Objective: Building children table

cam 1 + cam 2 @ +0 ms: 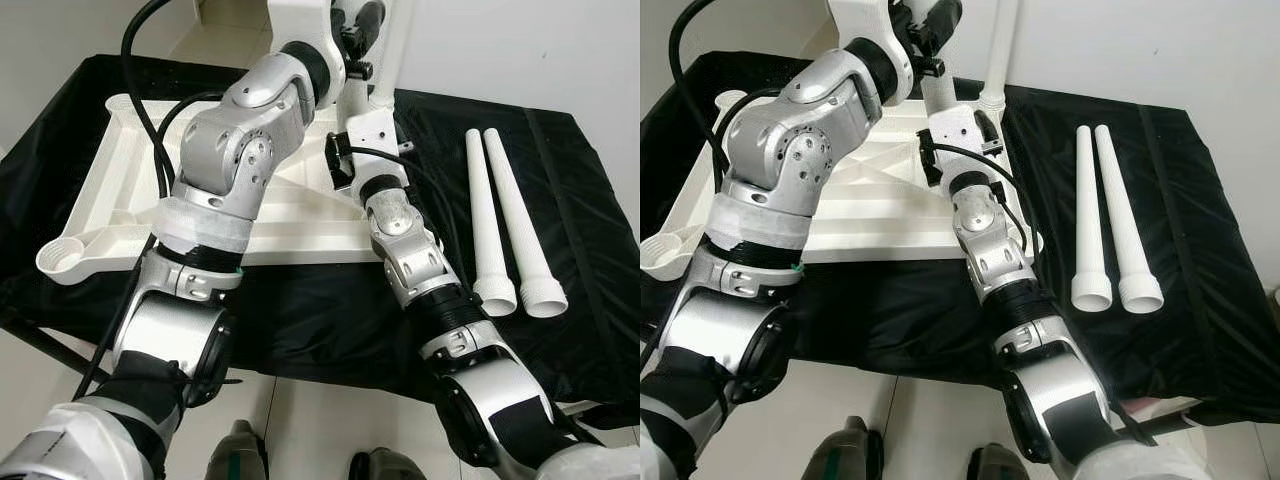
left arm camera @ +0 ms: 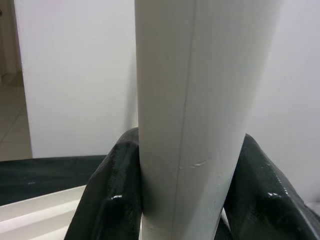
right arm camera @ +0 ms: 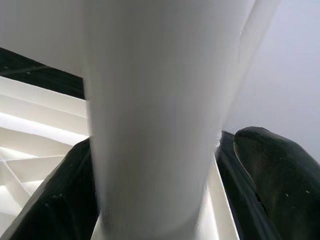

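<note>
A white children's table top (image 1: 120, 200) lies upside down on a black-covered table (image 1: 300, 310). At its far right corner a white table leg (image 1: 1002, 45) stands upright. My left gripper (image 1: 358, 28) is shut on another leg high up; in the left wrist view the leg (image 2: 200, 115) sits between both black fingers (image 2: 110, 200). My right gripper (image 1: 985, 108) holds the same leg low down, near the socket. The right wrist view shows the leg (image 3: 155, 125) between that gripper's fingers (image 3: 275, 175). Two more white legs (image 1: 490, 220) (image 1: 522, 220) lie side by side on the cloth to the right.
A round leg socket (image 1: 62, 258) sticks out at the top's near left corner, over the cloth. A white wall stands behind the table. Pale floor tiles and my feet (image 1: 238, 455) are below the near edge.
</note>
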